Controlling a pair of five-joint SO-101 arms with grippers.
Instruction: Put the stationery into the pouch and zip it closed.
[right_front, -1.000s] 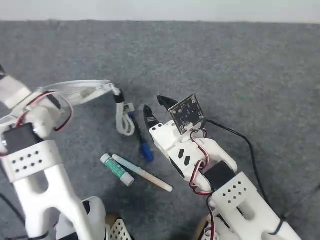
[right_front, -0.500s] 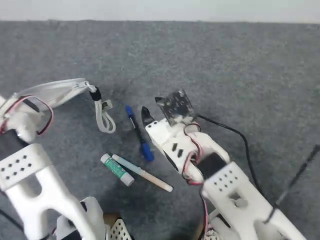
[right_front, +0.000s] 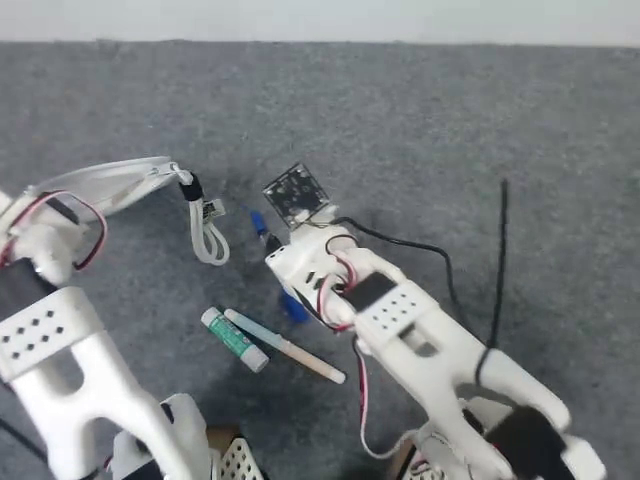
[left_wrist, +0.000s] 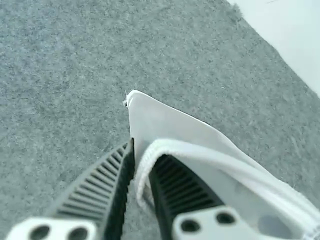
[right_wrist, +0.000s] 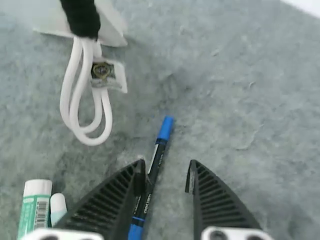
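Right arm is swinging in from the right over the last sec; right end effector (right_wrist: 166, 170) is still coming down above the blue pen (right_wrist: 152, 170) near the middle of the worktop (right_front: 450, 130), fingers parted to a moderate gap w/ the barrel lying on the table below them; nothing gripped yet. Pouch (right_front: 110, 180) is staying put near the left edge over the last half sec, having shifted left just before that; left end effector (left_wrist: 141, 165) is pinching its rim tight and holding it lifted, strap loop (right_wrist: 82, 100) hanging off the end.

Meaning for the task, as I'm judging it: approach to the pen is still going on, lowering to it probably coming next, then squeeze and lift; nothing is going into the pouch so far. Glue stick (right_front: 235, 340) and white pen (right_front: 285, 348) are lying together toward the near edge, untouched.

Writing: glue stick is carrying a green label w/ a barcode; pen barrel is showing a line of print; a small tag (right_wrist: 105, 74) is hanging on the strap w/ an emblem; none of the text is coming through legibly.
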